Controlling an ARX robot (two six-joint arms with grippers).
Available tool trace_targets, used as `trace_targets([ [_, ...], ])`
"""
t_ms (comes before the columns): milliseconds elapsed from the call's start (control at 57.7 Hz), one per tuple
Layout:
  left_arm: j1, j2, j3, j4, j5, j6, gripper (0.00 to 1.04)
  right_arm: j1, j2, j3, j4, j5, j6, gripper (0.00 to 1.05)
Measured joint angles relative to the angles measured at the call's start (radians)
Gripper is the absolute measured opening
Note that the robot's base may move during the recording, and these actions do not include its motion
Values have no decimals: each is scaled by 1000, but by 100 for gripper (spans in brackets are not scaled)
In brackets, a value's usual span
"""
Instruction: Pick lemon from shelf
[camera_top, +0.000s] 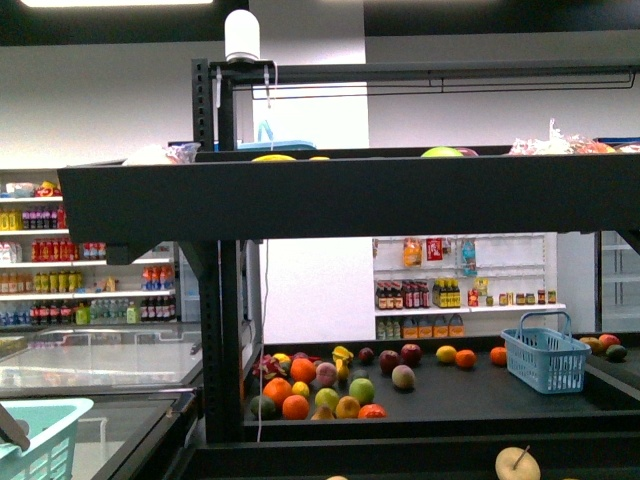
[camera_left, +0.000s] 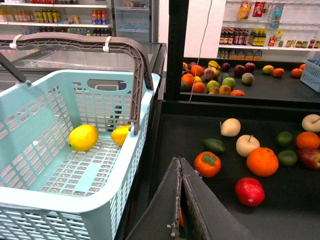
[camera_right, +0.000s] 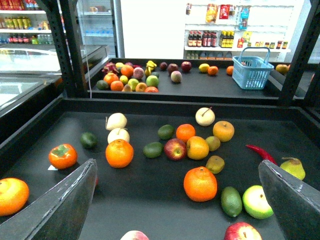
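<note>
The dark shelf (camera_right: 150, 200) tray holds scattered oranges (camera_right: 200, 183), apples (camera_right: 175, 149) and limes (camera_right: 152, 149)

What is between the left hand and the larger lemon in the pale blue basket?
In the left wrist view, the basket's side wall stands between the left hand and the larger lemon.

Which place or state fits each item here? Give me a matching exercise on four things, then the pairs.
Things:
1. lemon
2. left gripper
3. right gripper
4. blue basket

Places or states:
A. jaws spread wide above the fruit tray
B. on the far tray, beside oranges
C. jaws closed together, holding nothing
D. inside the pale green basket

Pairs: 1-D, 2-C, 3-A, 4-B
</note>
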Motion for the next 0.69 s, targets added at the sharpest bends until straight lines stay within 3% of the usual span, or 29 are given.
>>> trace_targets([
  [693, 0, -99, -116, 21, 0, 0, 3, 0, 0, 0, 0, 0, 0, 97],
])
